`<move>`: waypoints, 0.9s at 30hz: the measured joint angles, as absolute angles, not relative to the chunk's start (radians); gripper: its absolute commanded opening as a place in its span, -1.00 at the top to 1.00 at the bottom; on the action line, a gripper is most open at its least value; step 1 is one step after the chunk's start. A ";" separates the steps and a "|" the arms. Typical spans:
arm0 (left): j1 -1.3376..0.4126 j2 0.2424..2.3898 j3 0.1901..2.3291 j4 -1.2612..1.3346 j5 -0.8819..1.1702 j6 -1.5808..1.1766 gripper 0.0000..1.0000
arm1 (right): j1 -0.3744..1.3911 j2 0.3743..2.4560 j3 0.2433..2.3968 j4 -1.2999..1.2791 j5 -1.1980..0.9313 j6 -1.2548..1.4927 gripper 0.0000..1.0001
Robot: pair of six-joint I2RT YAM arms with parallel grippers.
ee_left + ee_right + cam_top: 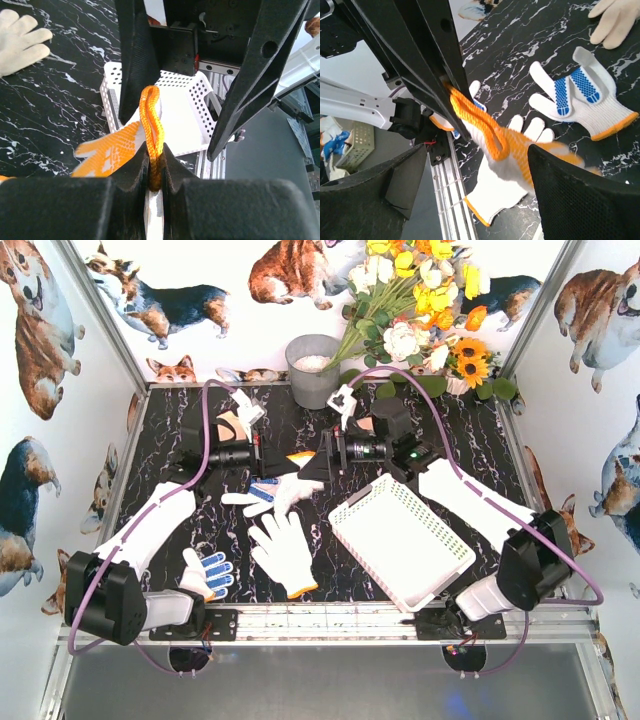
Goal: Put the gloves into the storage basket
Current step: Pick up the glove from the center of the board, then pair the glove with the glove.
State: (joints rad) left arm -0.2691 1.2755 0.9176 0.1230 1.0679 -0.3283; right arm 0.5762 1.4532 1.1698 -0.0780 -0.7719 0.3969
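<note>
My left gripper [283, 456] is shut on the orange cuff [152, 135] of the orange-palmed glove [107, 152], which it holds above the table. The glove hangs between the wide-open fingers [560, 190] of my right gripper [325, 455], which faces the left one. The right gripper touches nothing that I can see. The white storage basket [370, 565] lies tilted at the right front and also shows in the left wrist view [112, 85]. A white glove [285, 552], a blue-dotted glove [208, 573] and another blue-dotted glove [272, 492] lie on the table.
A grey metal bucket [312, 368] and a bunch of flowers [420, 300] stand at the back. An aluminium rail [320, 620] runs along the front edge. Printed walls close in the table on three sides.
</note>
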 measured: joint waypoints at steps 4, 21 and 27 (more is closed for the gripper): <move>-0.283 1.277 0.919 0.083 1.076 -0.310 1.00 | 0.575 1.486 1.195 -0.078 -0.822 0.401 -0.69; -0.290 1.277 0.933 0.030 1.081 -0.277 1.00 | 0.575 1.489 1.202 -0.078 -0.844 0.401 1.00; -0.290 1.277 0.945 0.005 1.071 -0.251 -0.05 | 0.574 1.479 1.202 -0.081 -0.827 0.398 1.00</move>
